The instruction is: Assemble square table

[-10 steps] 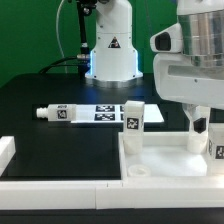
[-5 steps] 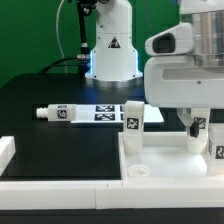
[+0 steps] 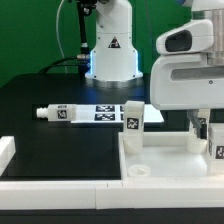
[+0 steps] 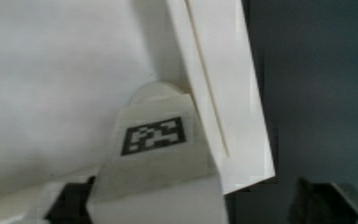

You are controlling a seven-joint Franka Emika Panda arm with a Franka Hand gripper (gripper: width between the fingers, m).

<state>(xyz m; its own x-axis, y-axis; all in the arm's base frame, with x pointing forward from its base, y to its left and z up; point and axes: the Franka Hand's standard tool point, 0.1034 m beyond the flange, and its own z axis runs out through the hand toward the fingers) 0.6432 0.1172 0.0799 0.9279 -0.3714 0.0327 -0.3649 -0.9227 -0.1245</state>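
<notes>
Step, my read: seating a leg in the square table top [image 3: 165, 152], which sits at 4 o'clock in the exterior view. The jaws straddle an upright tagged leg [image 3: 197, 137] at 3 o'clock, hard against the slab's raised rim. They're partway open. The wrist view shows the leg between the two fingers, but I can't tell whether the pads are biting.

Two more legs stand on the slab, one at its 10 o'clock corner [image 3: 133, 118] and one at its back right corner; whether they are fully home is not visible. A fourth leg [image 3: 55, 113] lies loose on its side at 9 o'clock, so the job looks past halfway.

Next move probably needs a firm, square hold on the leg, clear of the rim, then a turn about its own axis with no side load on the slab.

The counter [image 3: 50, 138] is matte black. The marker board [image 3: 105, 112] lies at centre, with plain white bars [image 3: 60, 186] at 7 o'clock. The robot base [image 3: 110, 55] is at 12 o'clock, with a green backdrop [image 3: 30, 40] behind it.
</notes>
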